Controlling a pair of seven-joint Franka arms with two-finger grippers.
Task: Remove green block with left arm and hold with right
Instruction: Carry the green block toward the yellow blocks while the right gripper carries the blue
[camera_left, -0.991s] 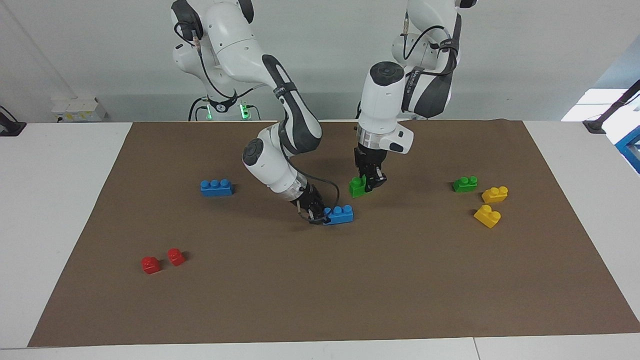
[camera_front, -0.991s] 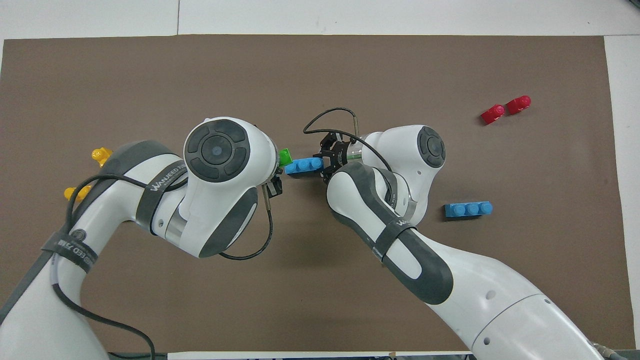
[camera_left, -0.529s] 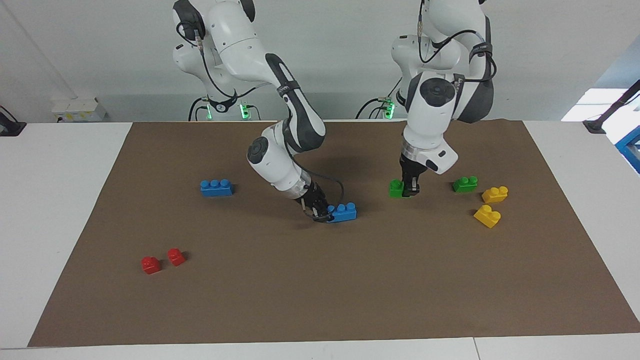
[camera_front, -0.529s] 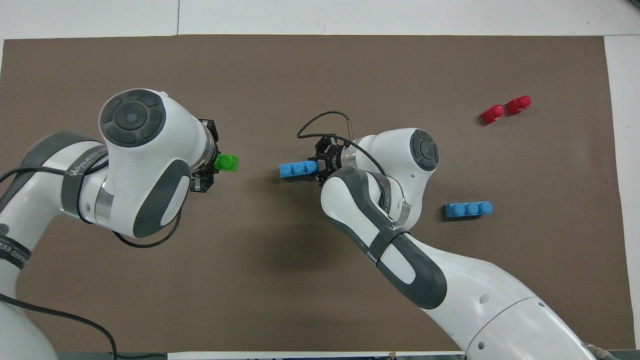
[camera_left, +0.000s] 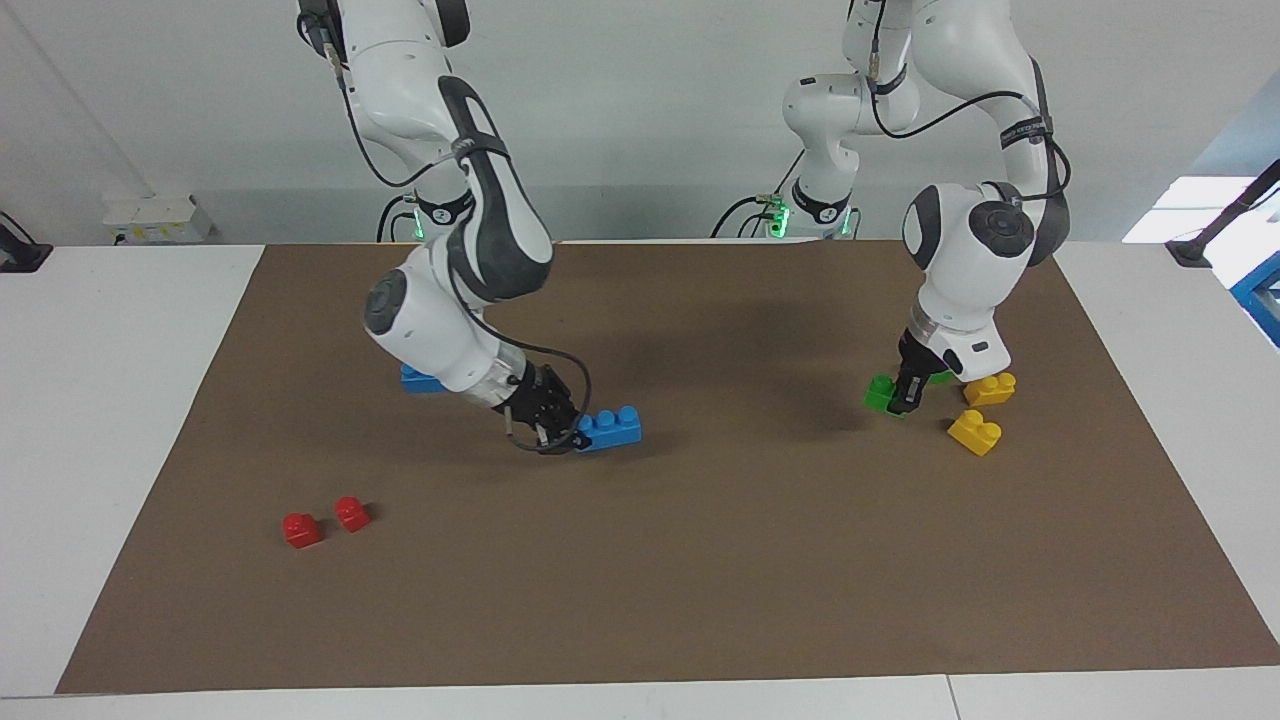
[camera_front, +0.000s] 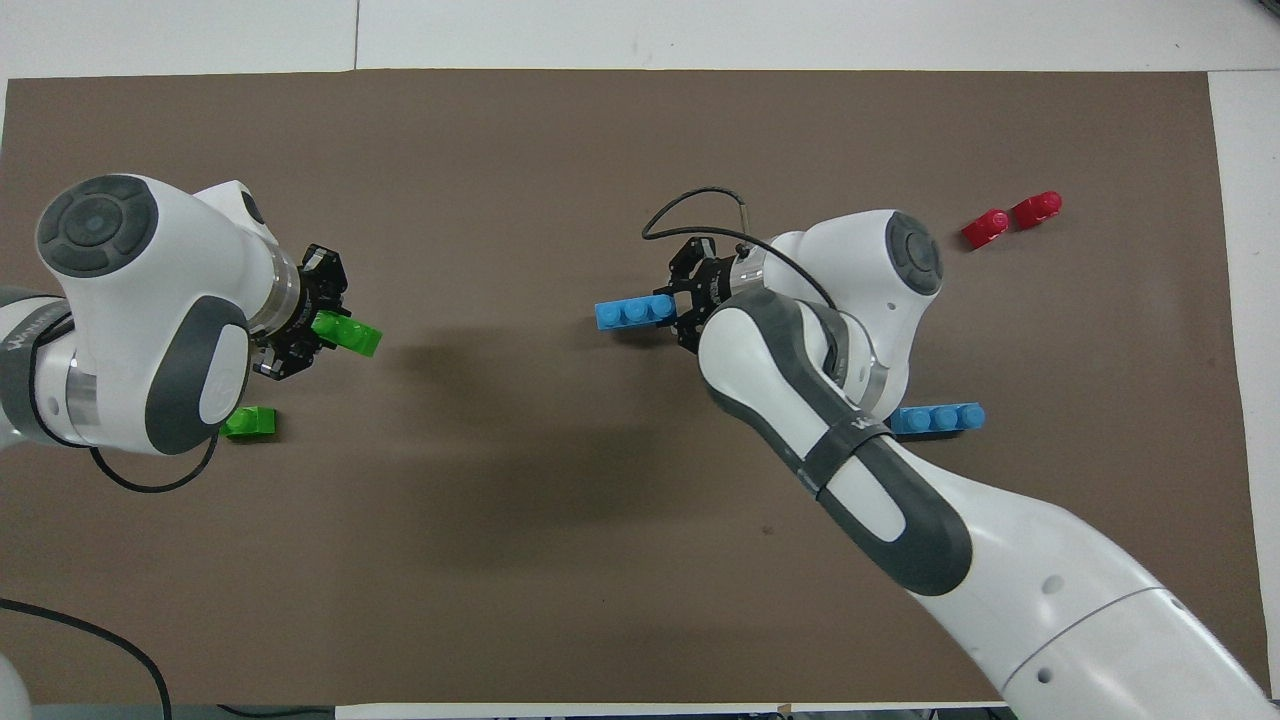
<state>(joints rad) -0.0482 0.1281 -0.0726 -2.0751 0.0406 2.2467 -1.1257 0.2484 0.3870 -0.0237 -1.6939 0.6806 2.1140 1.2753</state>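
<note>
My left gripper (camera_left: 906, 392) is shut on the green block (camera_left: 882, 392) and holds it low over the mat, beside the yellow bricks. In the overhead view the gripper (camera_front: 308, 332) grips the block (camera_front: 350, 337) from above. My right gripper (camera_left: 558, 430) is shut on one end of a blue three-stud brick (camera_left: 611, 429) near the middle of the mat; it also shows from above (camera_front: 686, 304) with the brick (camera_front: 632, 314). The two held bricks are well apart.
A second green block (camera_front: 252, 423) lies nearer to the robots than the held one. Two yellow bricks (camera_left: 990, 388) (camera_left: 975, 432) lie beside my left gripper. Another blue brick (camera_front: 938, 418) and two red blocks (camera_left: 301, 529) (camera_left: 351, 513) lie toward the right arm's end.
My left gripper has carried the green block away from the blue brick, toward the left arm's end near the yellow bricks. My right gripper has shifted the blue brick toward the right arm's end.
</note>
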